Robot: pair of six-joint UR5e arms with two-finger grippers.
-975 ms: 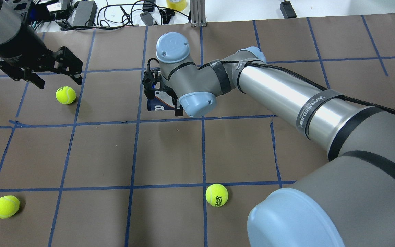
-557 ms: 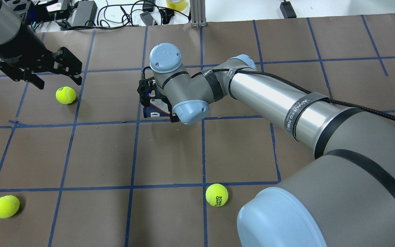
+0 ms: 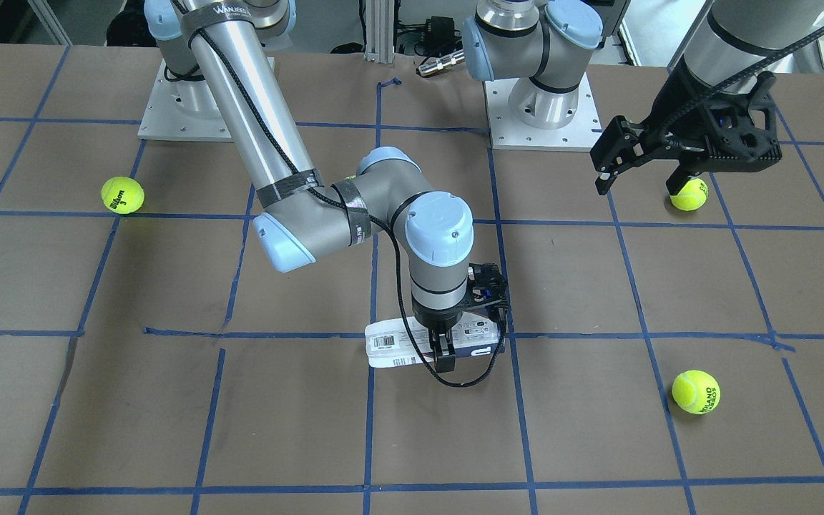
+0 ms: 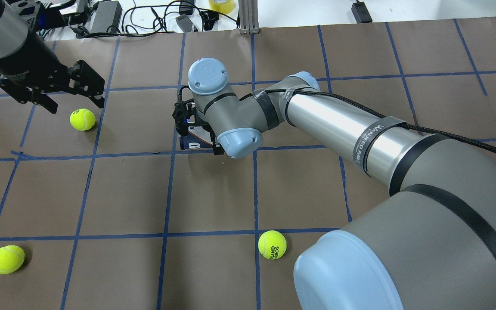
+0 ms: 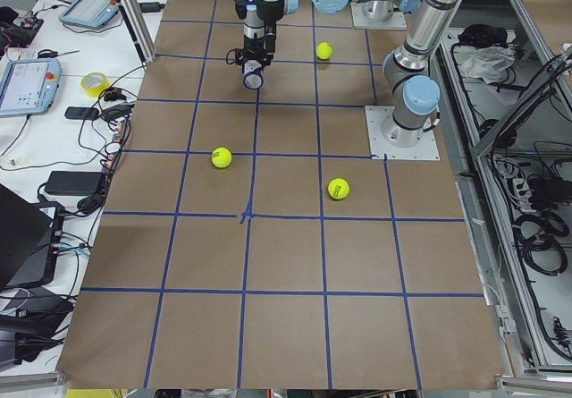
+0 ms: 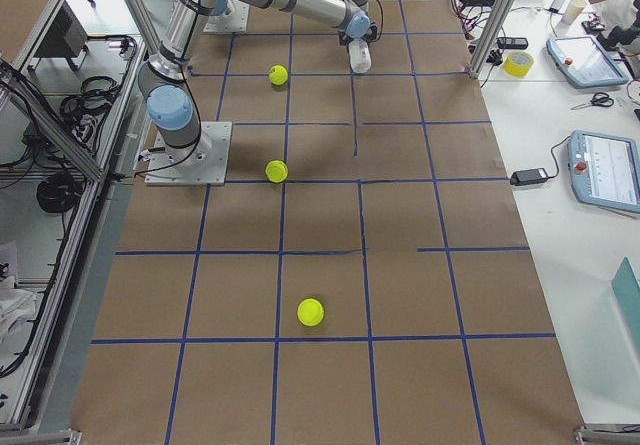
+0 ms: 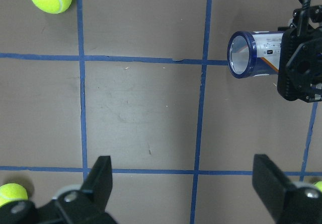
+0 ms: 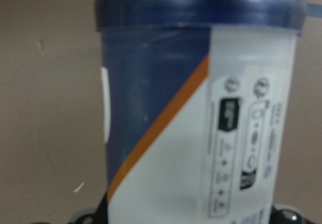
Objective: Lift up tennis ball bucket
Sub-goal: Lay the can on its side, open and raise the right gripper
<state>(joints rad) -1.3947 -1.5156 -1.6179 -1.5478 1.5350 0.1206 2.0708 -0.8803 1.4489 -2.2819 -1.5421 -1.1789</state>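
The right gripper is clamped across the middle of the tennis ball can, one finger on each side. The can lies on its side near the middle of the table, with its blue-rimmed end towards the robot's left and its barcode end towards the robot's right. Whether it touches the brown paper I cannot tell. The left gripper hangs spread wide, holding nothing, over the far left of the table, close by a yellow ball. Two more balls lie on the near side, one at the left and one near the middle.
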